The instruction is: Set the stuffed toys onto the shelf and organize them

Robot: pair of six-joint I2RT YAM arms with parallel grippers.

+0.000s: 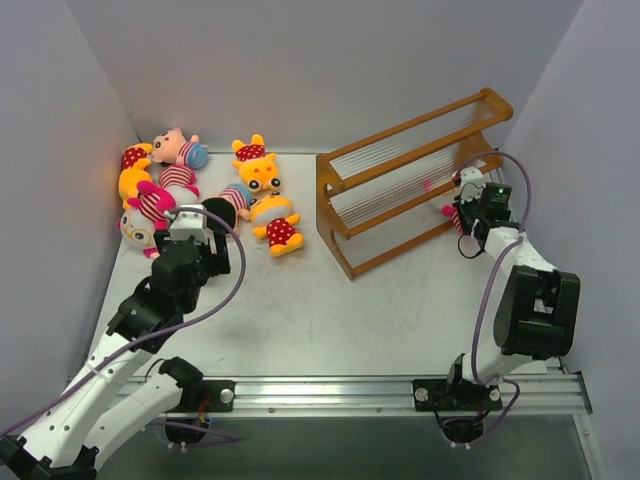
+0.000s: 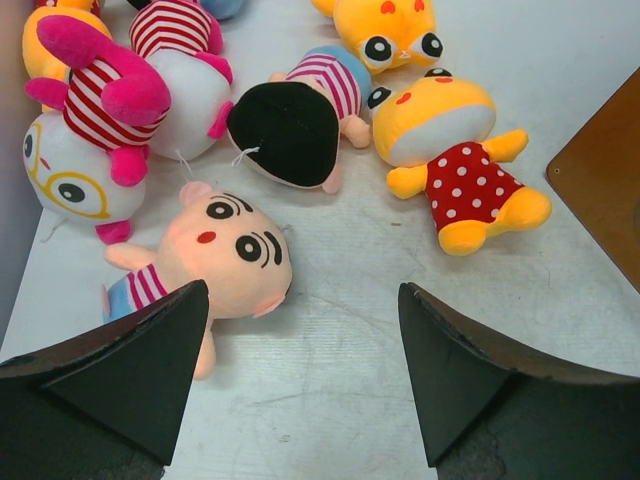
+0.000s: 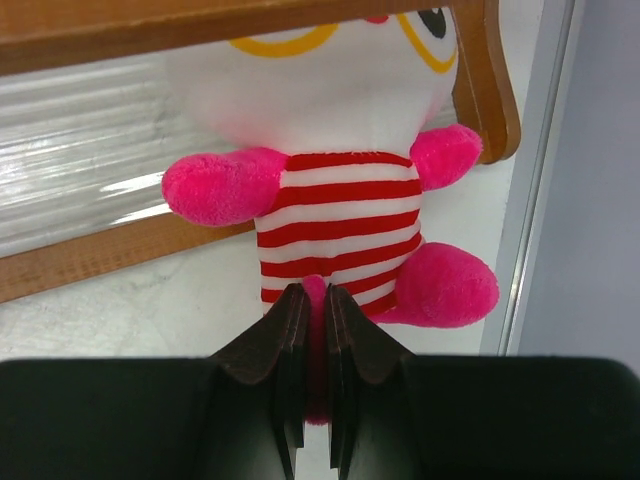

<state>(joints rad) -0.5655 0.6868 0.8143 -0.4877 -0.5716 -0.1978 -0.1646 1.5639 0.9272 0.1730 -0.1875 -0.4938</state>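
The shelf, an orange-brown rack with pale rod tiers, stands at the back right. At its right end my right gripper is shut on one magenta leg of a white-faced striped stuffed toy; a wooden rail partly hides the toy's face. The other stuffed toys lie in a cluster at the back left. My left gripper hangs open over bare table. Beside its left finger lies a peach-faced boy. Farther off lie a yellow polka-dot bear and a black-haired doll.
Grey walls close in the table on the left, back and right; the right wall is close to my right gripper. A metal rail carrying both arm bases runs along the near edge. The shelf's brown end panel shows at the left wrist view's right edge.
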